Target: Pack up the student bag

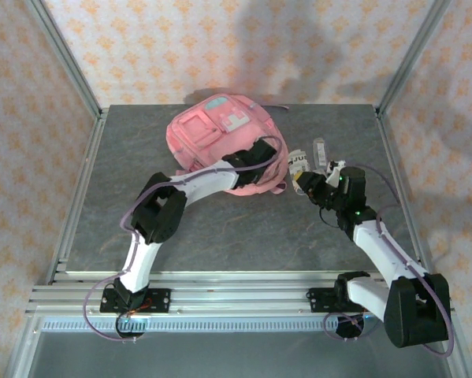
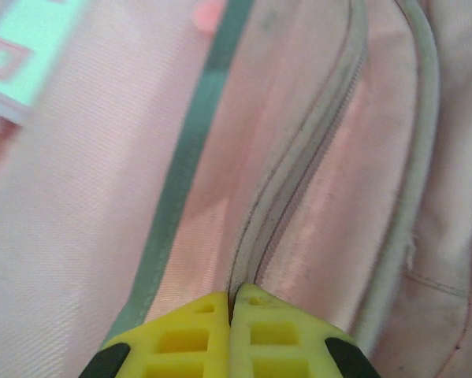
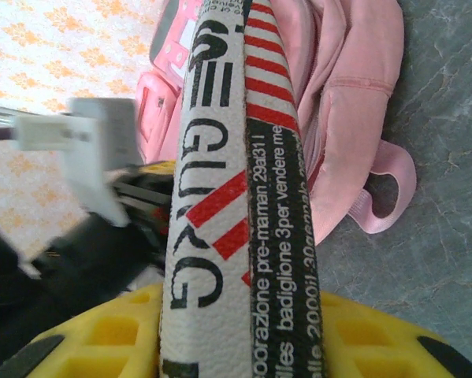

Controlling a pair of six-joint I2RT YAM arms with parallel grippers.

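The pink student bag [image 1: 208, 134] lies on the table's far middle, its light-blue patch [image 1: 224, 106] facing up. My left gripper [image 1: 273, 160] is moving over the bag's right side. In the left wrist view it [image 2: 232, 303] is shut, and the bag's zip seam [image 2: 299, 181] runs straight into the closed yellow fingertips beside a grey-green trim stripe [image 2: 188, 157]. Whether anything is pinched there is hidden. To the bag's right, my right gripper [image 1: 306, 179] is shut on a flat white-and-black printed case [image 3: 236, 197] with red stripes, held upright between its yellow fingers [image 3: 369, 339].
A small clear object [image 1: 321, 148] lies just beyond the right gripper. The bag's pink strap loop [image 3: 385, 189] rests on the grey tabletop [image 1: 243, 228]. Metal frame posts [image 1: 70, 67] stand at the table's back corners, with patterned walls behind.
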